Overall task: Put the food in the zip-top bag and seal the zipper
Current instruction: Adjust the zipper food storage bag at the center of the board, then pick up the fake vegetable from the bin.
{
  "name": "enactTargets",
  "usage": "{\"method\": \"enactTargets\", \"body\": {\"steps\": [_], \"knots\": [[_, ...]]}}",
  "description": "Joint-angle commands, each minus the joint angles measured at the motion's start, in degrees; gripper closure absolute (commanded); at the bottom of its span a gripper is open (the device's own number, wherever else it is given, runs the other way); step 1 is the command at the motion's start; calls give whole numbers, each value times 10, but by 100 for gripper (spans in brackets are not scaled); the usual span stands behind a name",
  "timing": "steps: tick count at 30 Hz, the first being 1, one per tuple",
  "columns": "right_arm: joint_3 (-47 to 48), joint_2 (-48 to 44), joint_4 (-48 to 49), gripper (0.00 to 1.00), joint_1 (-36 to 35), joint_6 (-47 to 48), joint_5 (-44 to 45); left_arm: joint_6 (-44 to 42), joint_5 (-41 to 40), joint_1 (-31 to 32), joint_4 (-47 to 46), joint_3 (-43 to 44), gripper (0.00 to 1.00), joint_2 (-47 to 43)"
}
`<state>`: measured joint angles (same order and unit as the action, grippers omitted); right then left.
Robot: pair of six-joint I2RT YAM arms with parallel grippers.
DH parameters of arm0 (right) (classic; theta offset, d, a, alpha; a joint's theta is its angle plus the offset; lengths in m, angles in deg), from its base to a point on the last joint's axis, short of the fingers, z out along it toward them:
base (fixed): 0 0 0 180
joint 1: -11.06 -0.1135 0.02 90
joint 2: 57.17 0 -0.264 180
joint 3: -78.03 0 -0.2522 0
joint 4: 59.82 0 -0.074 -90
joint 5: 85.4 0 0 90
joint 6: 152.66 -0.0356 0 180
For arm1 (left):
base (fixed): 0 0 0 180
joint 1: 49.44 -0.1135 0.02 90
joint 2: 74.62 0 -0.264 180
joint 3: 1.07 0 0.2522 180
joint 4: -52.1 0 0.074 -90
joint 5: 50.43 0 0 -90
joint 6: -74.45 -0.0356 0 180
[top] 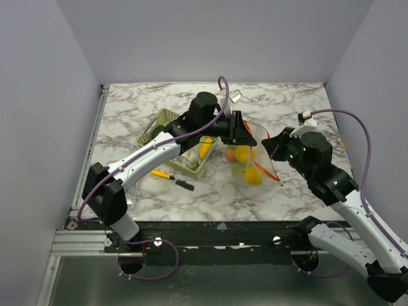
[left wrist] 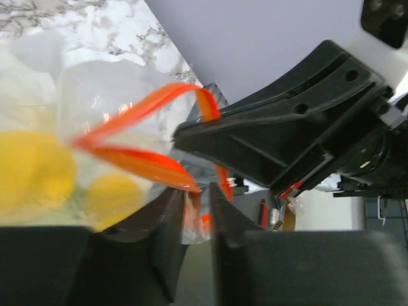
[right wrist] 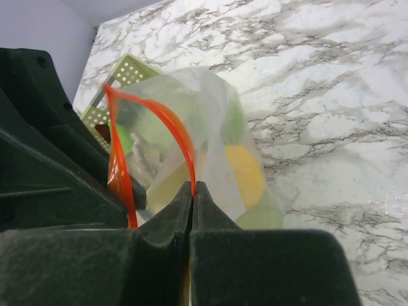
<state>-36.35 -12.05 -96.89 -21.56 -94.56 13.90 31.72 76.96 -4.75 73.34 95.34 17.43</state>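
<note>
Jaws of right gripper [right wrist: 193, 191] are clamped fully on zipper [right wrist: 172, 124], left gripper [left wrist: 196, 199] jaws are slightly open at its other end, food [top: 253, 176] is seen inside zip-top bag [right wrist: 210, 95].

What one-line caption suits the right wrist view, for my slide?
Right gripper shut on the orange-red zipper of the clear zip-top bag, yellow toy food inside.

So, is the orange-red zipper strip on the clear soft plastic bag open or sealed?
Open. The orange-red zipper strip spreads into a loop; its two sides stand apart in both wrist views.
</note>
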Motion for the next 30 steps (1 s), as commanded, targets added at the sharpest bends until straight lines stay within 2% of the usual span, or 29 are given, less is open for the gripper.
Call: {"method": "enactTargets", "body": {"steps": [1, 5, 10, 13, 15, 20, 23, 27, 30], "knots": [[16, 1, 1, 99, 2, 18, 22, 34, 35, -43, -27, -49, 62, -31], [2, -3, 9, 99, 2, 26, 37, -4, 10, -63, 5, -72, 35, -67], [0, 9, 10, 99, 2, 35, 44, -45, -21, -91, 35, -110, 25, -119], [0, 11, 11, 99, 1, 44, 43, -72, -69, -120, 41, -150, 17, -166], [-1, 12, 11, 99, 1, 49, 44, -97, -125, -136, 78, -165, 12, -187], [-1, 19, 13, 99, 2, 53, 41, -161, -323, -157, 159, -173, 11, -197], [-1, 23, 16, 99, 1, 53, 36, -166, -427, -178, 196, -164, 11, -175], [-8, 21, 21, 99, 1, 49, 32, -174, -561, -211, 238, -128, 11, -109], [-9, 21, 19, 99, 2, 48, 31, -201, -590, -231, 317, -62, 11, -21]]}}
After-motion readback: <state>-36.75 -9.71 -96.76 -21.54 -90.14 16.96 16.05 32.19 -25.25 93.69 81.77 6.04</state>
